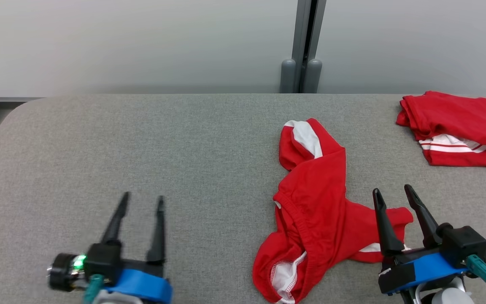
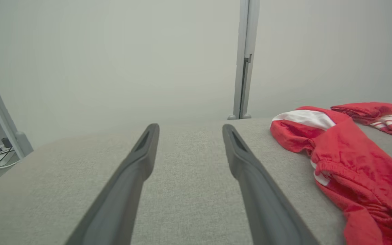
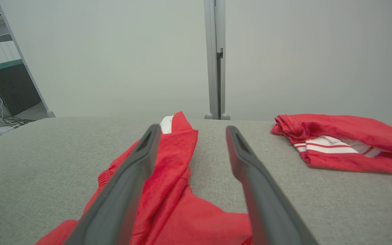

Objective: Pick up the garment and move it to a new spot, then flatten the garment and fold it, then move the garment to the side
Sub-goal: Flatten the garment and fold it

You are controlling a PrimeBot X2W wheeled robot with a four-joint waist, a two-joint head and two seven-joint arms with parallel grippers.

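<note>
Left claw [image 1: 143,199] and right claw [image 1: 392,189] are standing open, empty. The garment [image 1: 314,211] is lying crumpled, looking soft and light; pinching its waistband [image 1: 295,223] seems best.

head: high, looking down on table [image 1: 141,139] | wrists: low, near tabletop, facing wall [image 2: 114,68] | shared: garment [image 1: 310,202]
</note>
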